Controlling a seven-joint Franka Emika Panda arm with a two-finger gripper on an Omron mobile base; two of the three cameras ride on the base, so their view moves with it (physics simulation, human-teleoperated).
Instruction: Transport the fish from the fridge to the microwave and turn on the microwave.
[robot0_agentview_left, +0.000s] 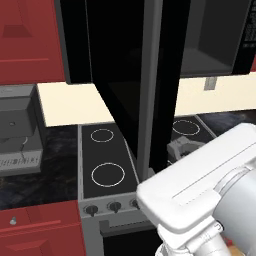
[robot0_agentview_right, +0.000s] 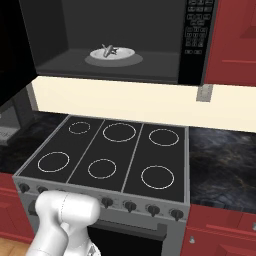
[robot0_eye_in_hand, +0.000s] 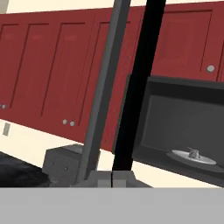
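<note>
**Fish on the microwave plate, door standing open**

The fish (robot0_agentview_right: 108, 49) lies on the white plate (robot0_agentview_right: 125, 53) at the middle of the microwave (robot0_agentview_right: 120, 40) floor, well back from the front lip of the cavity. In the hand view the same plate and fish sit low and to the right, inside the dark box. The microwave door (robot0_agentview_left: 125, 85) hangs swung out over the stove (robot0_agentview_right: 112, 152), edge-on to the cameras, its grey vertical handle (robot0_agentview_left: 150, 90) running down in front of the black panel. The button panel (robot0_agentview_right: 196, 30) sits at the right edge of the microwave, beside the red cabinets (robot0_agentview_right: 235, 35).

The gripper (robot0_eye_in_hand: 111, 178) is closed with its tips together, holding nothing. Its tips are short of the door handle and off to its right, not touching it.

The carrying part of the task looks done; what seems left is shutting the door and pressing the start button.

The fish itself looks small, light and fairly stiff, with a smooth skin that would likely be slippery. If it needed moving, the thick mid-body would be the place to pinch, not the thin pointed tail. The door should be a light, rigid swing, best pushed near its handle edge.
</note>
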